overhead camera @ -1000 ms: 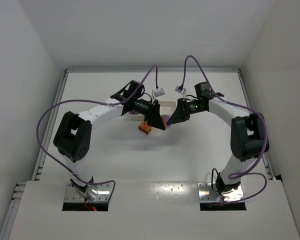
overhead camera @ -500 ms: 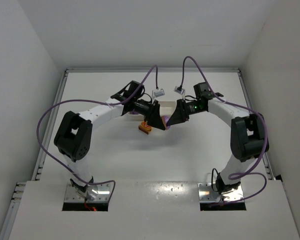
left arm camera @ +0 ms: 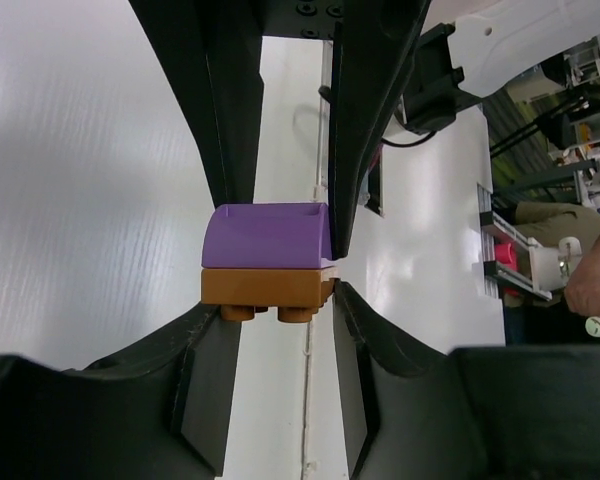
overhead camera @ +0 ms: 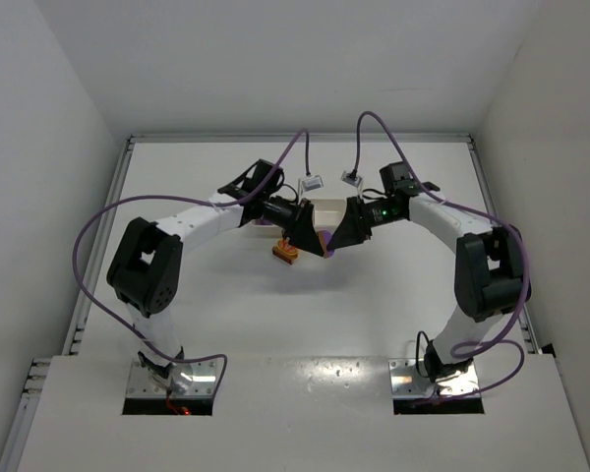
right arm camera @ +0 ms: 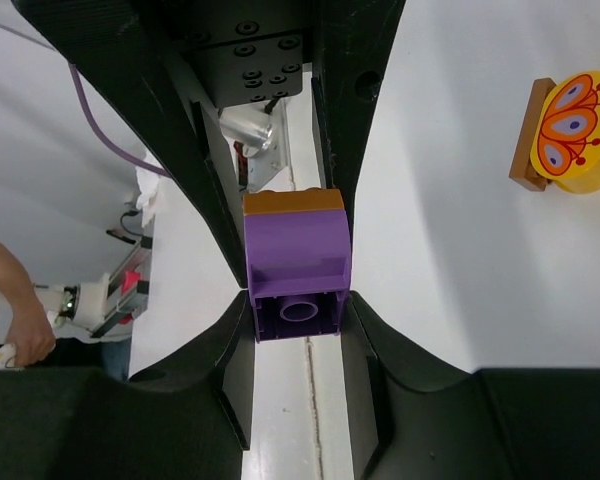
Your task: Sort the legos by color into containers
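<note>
Top view: both arms are bent inward and meet over the middle of the desk (overhead camera: 374, 315), slightly toward its far edge. The left gripper (overhead camera: 312, 243) and right gripper (overhead camera: 335, 237) are set tip to tip, with a purple brick (overhead camera: 324, 236) seen between them. The white tray (overhead camera: 326, 209) is seen just behind the grippers, mostly covered by them. What lies in its compartments cannot be told. A yellow-and-brown piece (overhead camera: 285, 253) is seen on the desk just beside the left gripper, on its near-left side, apart from it.

Left wrist view: the purple brick is joined face to face with a brown brick (left arm camera: 265, 287). The pair's long axis is laid along the line between the two grippers, and each brick's wider side is set across the fingers (left arm camera: 208, 385). The brown end is pointed at this camera, with round stubs showing on its free face. The left gripper's own fingers are pressed on the brown brick's two sides. The opposing fingers, entering from the top of the view, are closed on the purple one.

Right wrist view: the purple end is pointed at this camera, with a round ring visible on its face and the brown brick behind it. The right gripper is clamped on the purple brick's sides. The yellow-and-brown piece, butterfly print up, is seen on the desk at the upper right, well apart.
</note>
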